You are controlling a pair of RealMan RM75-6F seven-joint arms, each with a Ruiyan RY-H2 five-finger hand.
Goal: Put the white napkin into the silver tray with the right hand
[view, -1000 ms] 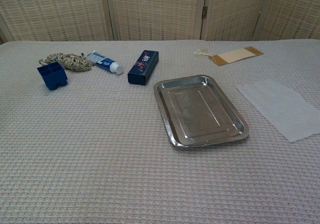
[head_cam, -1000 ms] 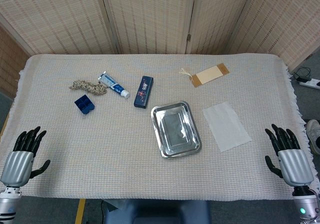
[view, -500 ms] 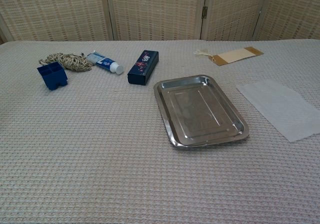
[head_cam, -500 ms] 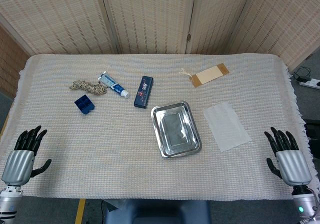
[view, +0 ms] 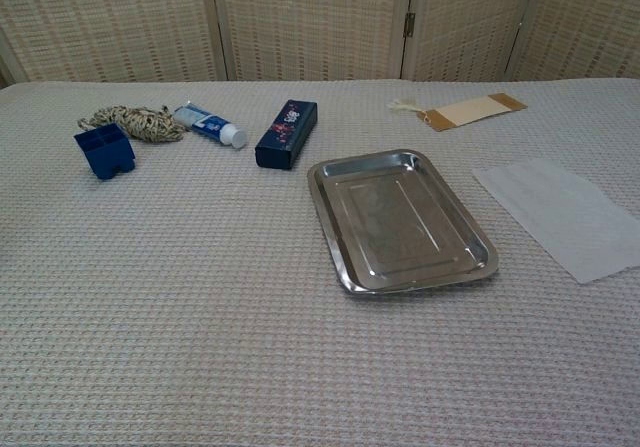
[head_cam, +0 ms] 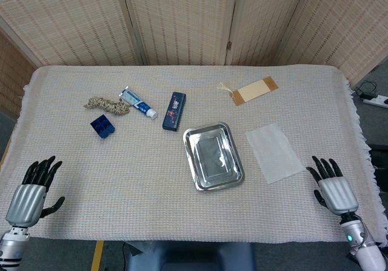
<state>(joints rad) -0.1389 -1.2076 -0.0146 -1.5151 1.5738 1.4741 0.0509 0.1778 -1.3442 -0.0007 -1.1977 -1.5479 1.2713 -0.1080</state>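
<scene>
The white napkin (head_cam: 274, 152) lies flat on the cloth to the right of the silver tray (head_cam: 213, 156), a small gap between them. The chest view shows the same napkin (view: 561, 216) and the empty tray (view: 400, 221). My right hand (head_cam: 330, 189) hovers at the table's front right edge, fingers spread, empty, a short way right of and nearer than the napkin. At the front left corner my left hand (head_cam: 31, 192) is also open and empty. Neither hand appears in the chest view.
At the back left lie a rope bundle (head_cam: 106, 105), a toothpaste tube (head_cam: 137, 102), a blue divided box (head_cam: 102, 126) and a dark blue box (head_cam: 174, 110). A brown tag with string (head_cam: 253, 91) lies behind the napkin.
My right hand has moved inward to the left and well down toward the table. The left hand has sunk a little. Objects on the table have not moved.
</scene>
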